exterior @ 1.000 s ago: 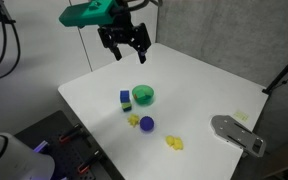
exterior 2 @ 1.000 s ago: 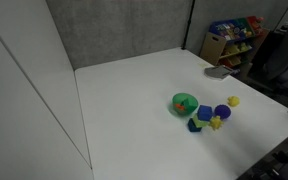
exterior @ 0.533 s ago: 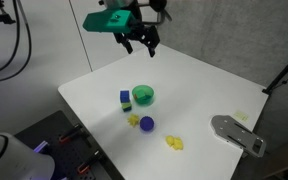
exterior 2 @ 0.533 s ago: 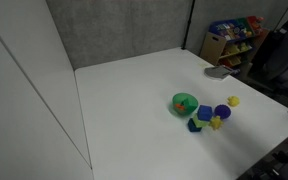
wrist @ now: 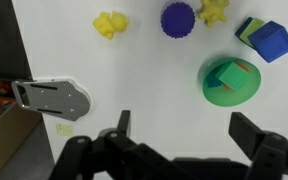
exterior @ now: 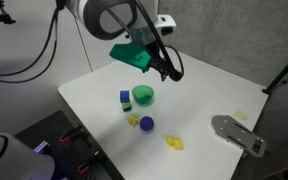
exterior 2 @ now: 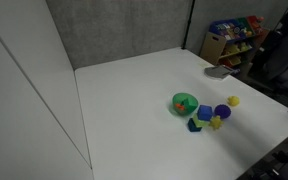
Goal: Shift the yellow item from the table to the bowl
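On the white surface, the yellow item lies well apart from the green bowl, past the purple ball in the wrist view. It looks lumpy and slightly longer across that view; we cannot tell which way it points. A 2nd yellow piece sits just beside the ball. The pincer hangs above the surface near the bowl, its 2 fingers spread wide, gripping nothing.

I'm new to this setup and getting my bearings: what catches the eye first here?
Bright toys cluster on the white table: a green plastic bowl, a purple ball and two lumpy yellow toys. The open end effector hangs above the table; a flat grey metal tool lies apart.
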Robot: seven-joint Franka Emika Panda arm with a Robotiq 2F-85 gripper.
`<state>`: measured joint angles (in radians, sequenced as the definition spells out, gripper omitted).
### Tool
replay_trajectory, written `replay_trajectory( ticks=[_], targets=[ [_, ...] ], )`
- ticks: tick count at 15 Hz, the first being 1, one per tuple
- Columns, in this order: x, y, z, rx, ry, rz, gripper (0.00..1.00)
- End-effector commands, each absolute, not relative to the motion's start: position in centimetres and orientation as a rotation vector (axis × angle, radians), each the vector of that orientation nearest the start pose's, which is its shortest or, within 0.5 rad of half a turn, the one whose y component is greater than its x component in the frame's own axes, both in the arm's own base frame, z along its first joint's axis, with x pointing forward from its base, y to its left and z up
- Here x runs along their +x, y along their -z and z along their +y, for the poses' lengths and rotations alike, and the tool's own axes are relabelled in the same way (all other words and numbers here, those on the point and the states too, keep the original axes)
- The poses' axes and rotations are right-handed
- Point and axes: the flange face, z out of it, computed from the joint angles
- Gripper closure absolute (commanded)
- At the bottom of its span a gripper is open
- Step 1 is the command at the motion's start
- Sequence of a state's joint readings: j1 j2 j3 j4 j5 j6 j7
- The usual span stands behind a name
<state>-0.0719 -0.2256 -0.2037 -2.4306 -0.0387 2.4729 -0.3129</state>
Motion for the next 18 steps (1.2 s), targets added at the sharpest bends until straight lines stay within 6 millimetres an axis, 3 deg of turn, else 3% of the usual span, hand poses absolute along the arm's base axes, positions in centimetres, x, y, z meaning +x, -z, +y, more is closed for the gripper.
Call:
replay_trajectory(
  ticks=[1,8,14,18],
  targets=[
    [47.7,-38.2,-16.2,-3.144,0.330,0.047,0.00],
    [48.0,-31.5,-19.3,-3.086,0.185,0.435,0.00],
    [49.2,-27.8,-21.5,-3.001,0.150,0.890,0.00],
    [50.3,-25.8,-22.2,-2.905,0.111,1.070,0.00]
  ],
)
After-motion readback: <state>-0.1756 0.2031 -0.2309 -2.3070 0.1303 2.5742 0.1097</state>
